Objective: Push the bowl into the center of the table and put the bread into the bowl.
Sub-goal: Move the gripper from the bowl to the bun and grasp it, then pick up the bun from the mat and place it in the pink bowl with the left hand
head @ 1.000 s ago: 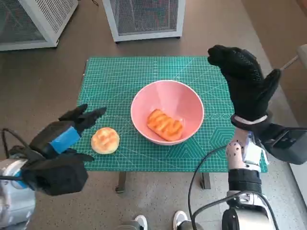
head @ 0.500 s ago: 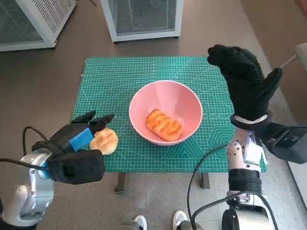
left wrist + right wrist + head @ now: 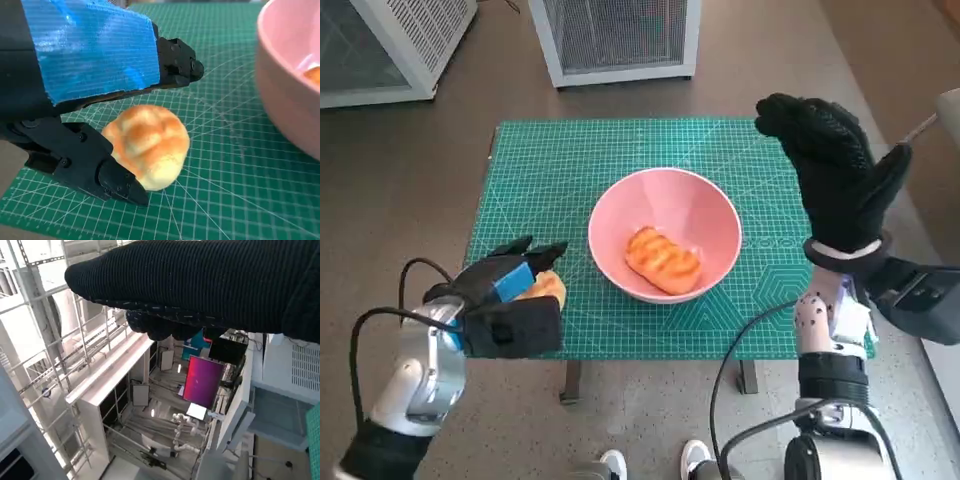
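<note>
Straddling round bun (image 3: pixel 147 145), left hand (image 3: pixel 505 300) had fingers (image 3: pixel 115 180) apart on both sides, grip not closed. Bun lay left of pink bowl (image 3: pixel 720 215), close. Right hand (image 3: pixel 835 170) was raised, spread, empty, beyond bowl's right side.

The right hand (image 3: pixel 200 285), in its black knitted glove, lay as a dark band across the view. Beyond it stood pale metal scaffolding (image 3: pixel 65 355), a magenta screen (image 3: pixel 202 382) and a white cabinet with a perforated panel (image 3: pixel 295 365). A teal mat's corner (image 3: pixel 314 437) showed at the edge.
</note>
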You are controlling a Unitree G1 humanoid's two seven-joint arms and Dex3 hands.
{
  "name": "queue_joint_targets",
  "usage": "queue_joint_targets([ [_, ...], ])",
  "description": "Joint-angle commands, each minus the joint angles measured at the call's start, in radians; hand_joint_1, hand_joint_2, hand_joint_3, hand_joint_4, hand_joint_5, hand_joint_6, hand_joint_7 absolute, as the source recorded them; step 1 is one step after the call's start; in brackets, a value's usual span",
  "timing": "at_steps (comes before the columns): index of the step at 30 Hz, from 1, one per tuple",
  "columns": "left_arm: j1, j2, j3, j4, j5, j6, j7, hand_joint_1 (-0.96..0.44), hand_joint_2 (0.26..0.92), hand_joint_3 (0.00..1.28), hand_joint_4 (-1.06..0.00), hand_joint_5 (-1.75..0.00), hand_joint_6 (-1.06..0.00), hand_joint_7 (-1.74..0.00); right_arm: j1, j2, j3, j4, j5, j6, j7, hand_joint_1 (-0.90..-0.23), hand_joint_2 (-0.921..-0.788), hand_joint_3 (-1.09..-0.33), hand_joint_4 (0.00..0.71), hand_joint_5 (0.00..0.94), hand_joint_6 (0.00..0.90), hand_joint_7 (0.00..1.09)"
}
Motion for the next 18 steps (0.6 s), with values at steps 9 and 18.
queue_joint_targets([
  [9, -0.052, -0.025, -0.042, 0.086, 0.050, 0.050, 0.020, 0.04, 0.798, 0.04, -0.38, -0.04, -0.47, -0.09, 0.026, -0.006, 0.000, 0.013, -0.035, -0.026, -0.013, -0.579, -0.921, -0.595, 0.232, 0.002, 0.011, 0.57],
  [18, -0.034, -0.003, 0.000, 0.043, 0.048, -0.027, 0.125, 0.02, 0.907, 0.08, -0.70, -0.93, -0.59, -1.03, 0.023, -0.007, 0.000, 0.020, -0.047, -0.035, -0.017, -0.579, -0.921, -0.600, 0.232, 0.001, 0.007, 0.56],
])
